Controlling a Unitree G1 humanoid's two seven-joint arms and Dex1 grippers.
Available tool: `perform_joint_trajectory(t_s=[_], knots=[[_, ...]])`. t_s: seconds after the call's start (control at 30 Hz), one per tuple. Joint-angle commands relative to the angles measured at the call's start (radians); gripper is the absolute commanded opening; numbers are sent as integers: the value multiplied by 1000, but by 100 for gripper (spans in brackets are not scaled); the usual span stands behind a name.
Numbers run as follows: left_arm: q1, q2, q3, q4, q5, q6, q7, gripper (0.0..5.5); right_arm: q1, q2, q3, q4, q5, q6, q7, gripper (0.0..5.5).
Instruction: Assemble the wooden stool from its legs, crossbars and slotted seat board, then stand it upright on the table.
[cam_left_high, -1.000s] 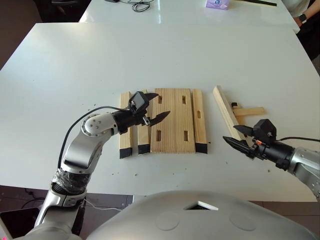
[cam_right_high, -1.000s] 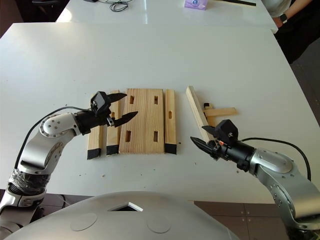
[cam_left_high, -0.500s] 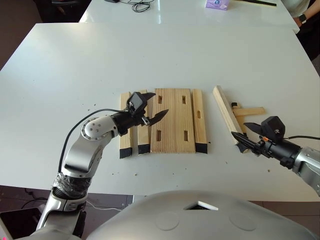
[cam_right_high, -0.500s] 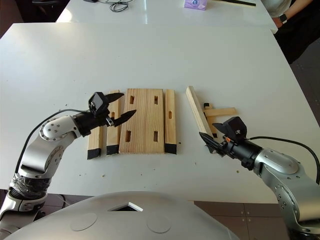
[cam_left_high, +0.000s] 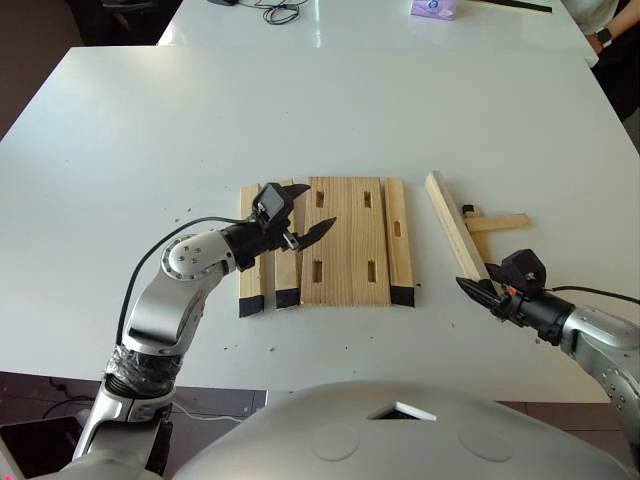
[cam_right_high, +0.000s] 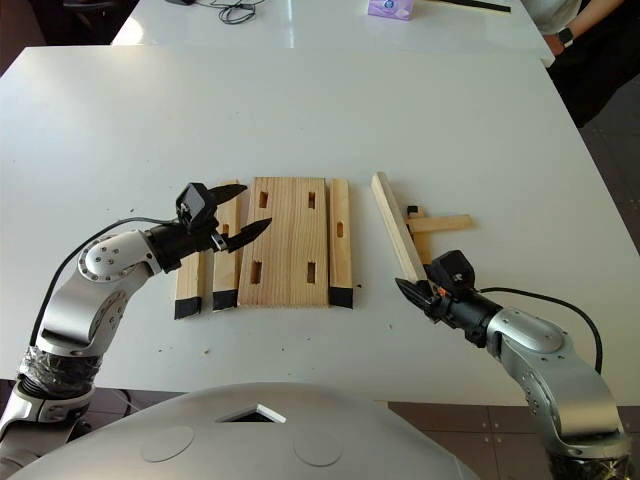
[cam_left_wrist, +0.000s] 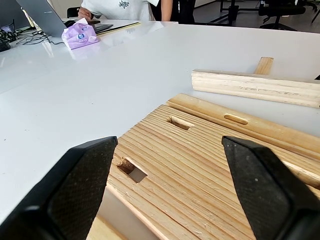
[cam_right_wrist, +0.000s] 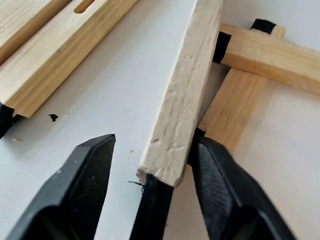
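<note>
Right wrist view: right tool (cam_right_wrist: 154, 141) straddles leg (cam_right_wrist: 187, 95).

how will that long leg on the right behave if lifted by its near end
Probably stiff: the long leg looks solid squared wood. Gripped at one end by the right end effector, it may pivot downward. Flat faces should not roll.
</note>
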Motion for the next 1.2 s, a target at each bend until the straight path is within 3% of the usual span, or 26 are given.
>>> perform_joint_trajectory(t_s=[0.03,0.2,0.43,0.77,0.87,1.03,1.2], knots=[[2,6,3,-9,13,8,10,388,-24,19,18,35,-23,-20,-8,185],[-10,7,1,-1,12,7,5,388,-13,30,24,32,-38,-37,-10,108],[-40,1,1,25,7,10,-2,388,6,50,18,-30,-35,-32,-26,106],[-120,-48,75,66,-68,86,40,388,-203,143,-31,-79,10,-38,-111,106],[-178,-95,145,40,-218,226,66,388,-266,164,-24,-76,-17,-96,-131,106],[-367,-188,314,21,-711,534,198,388,-354,163,45,-69,-126,-257,-131,106],[-489,-212,400,105,-1012,617,385,452,-403,158,109,-73,-193,-399,-90,106]])
